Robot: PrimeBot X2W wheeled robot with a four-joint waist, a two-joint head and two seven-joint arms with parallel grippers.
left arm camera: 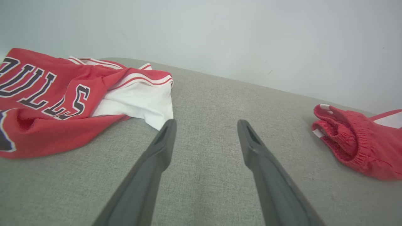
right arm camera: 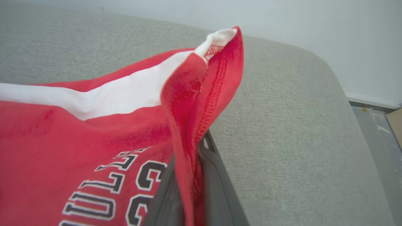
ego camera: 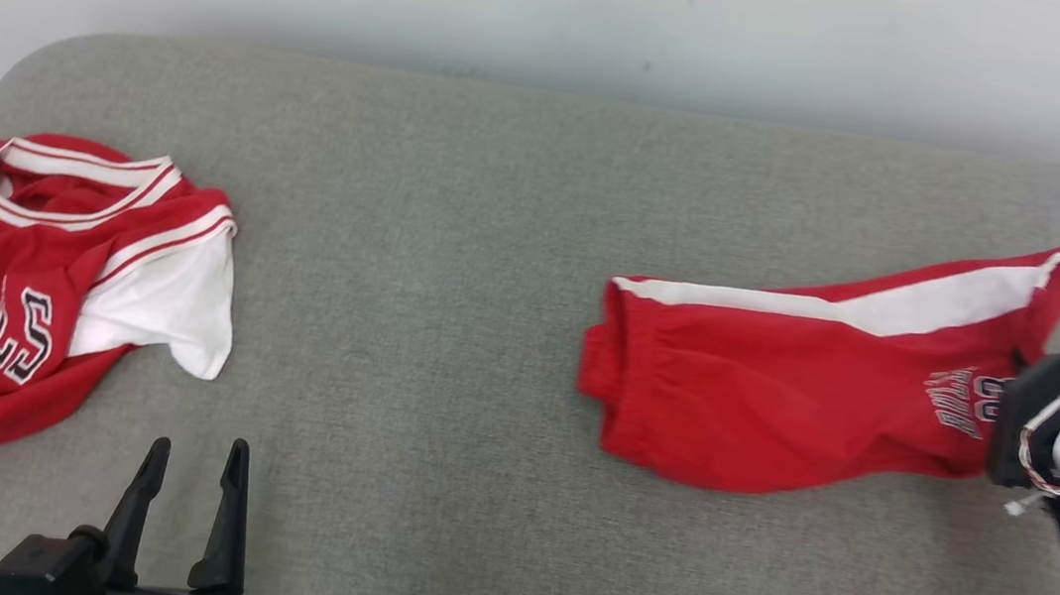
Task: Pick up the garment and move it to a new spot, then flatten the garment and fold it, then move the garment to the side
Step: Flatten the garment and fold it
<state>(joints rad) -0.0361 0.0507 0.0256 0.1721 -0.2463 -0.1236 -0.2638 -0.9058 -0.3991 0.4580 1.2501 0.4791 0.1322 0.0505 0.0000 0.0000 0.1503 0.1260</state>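
Observation:
The garment is a pair of red shorts [ego camera: 777, 406] with a white side stripe and a dark-and-white print, lying flat on the right half of the grey cushion [ego camera: 427, 326]. My right gripper [right arm camera: 192, 163] is shut on the hem at the shorts' right end, and the red fabric [right arm camera: 78, 135] is pinched between the dark fingers and lifted into a ridge. In the head view that gripper [ego camera: 1025, 424] sits at the shorts' right edge. My left gripper [ego camera: 197, 459] rests open and empty near the front left. Its wrist view shows the fingers spread [left arm camera: 206, 125] and the shorts' waistband [left arm camera: 358, 147] off to the right.
A red and white Bulls jersey [ego camera: 11, 298] lies crumpled at the cushion's left end, just left of my left gripper [left arm camera: 53, 100]. A pale wall runs behind the cushion. The cushion's rounded right edge drops to the floor [right arm camera: 377, 125].

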